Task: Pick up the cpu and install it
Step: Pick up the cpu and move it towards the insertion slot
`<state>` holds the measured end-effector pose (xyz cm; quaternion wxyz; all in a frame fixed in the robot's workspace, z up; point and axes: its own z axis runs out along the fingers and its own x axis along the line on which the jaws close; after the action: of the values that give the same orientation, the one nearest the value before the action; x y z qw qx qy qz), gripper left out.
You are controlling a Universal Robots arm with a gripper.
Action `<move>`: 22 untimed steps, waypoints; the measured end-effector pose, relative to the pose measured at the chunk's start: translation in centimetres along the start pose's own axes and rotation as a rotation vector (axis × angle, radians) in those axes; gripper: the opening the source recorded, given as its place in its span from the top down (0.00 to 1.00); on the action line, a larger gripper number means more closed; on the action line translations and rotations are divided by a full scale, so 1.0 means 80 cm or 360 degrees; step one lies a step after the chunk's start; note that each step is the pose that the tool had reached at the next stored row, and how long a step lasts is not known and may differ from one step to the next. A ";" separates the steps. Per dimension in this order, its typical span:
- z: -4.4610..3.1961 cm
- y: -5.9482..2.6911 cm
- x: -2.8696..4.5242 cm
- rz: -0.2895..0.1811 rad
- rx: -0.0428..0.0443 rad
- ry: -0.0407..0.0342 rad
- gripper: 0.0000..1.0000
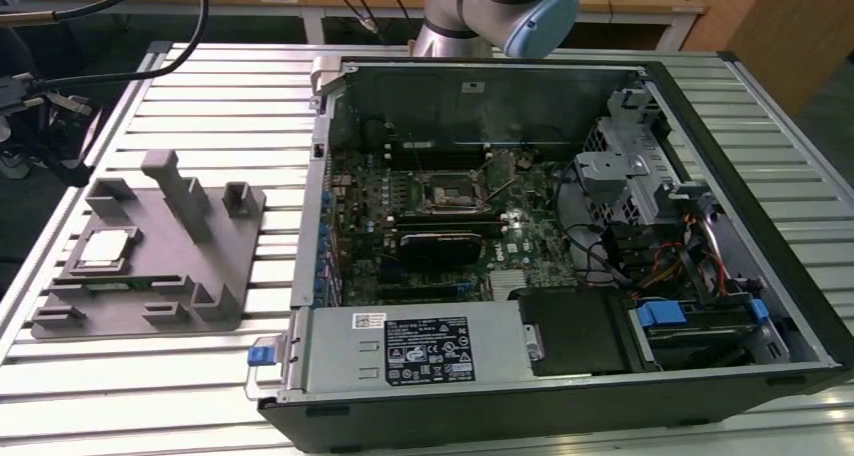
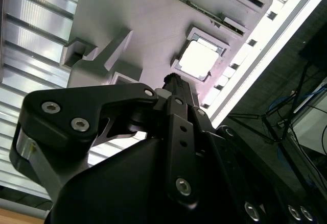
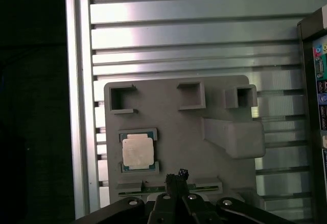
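The cpu (image 1: 107,248) is seated in a recess of the grey fixture (image 1: 160,281) on the counter (image 1: 134,396), at the exterior view's left of the open computer case (image 1: 467,101). The hand (image 3: 176,175) is seen near it, closed together, nothing gripped.

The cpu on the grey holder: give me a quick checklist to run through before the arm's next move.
1. The cpu seated in its pocket on the grey holder: ok, it lies flat with the metal top up.
2. Top of the cpu free: ok, nothing rests on it.
3. The gripper clear of the cpu: ok, in both wrist views its tip is apart from the chip.
4. The gripper lined up over the cpu: cannot tell.
5. Way to the socket: ok, the computer case lies with its side off and the motherboard exposed.
6. Socket frame open to take the chip: cannot tell.
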<state>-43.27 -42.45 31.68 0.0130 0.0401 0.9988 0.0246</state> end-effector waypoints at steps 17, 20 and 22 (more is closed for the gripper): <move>0.0139 -0.002 0.0112 0.0000 -0.0001 -0.0001 0.89; 0.0185 -0.003 0.0157 0.0000 -0.0001 -0.0001 0.89; 0.0218 -0.003 0.0178 0.0000 -0.0001 -0.0001 0.89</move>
<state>-44.66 -42.52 29.90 0.0133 0.0401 0.9988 0.0247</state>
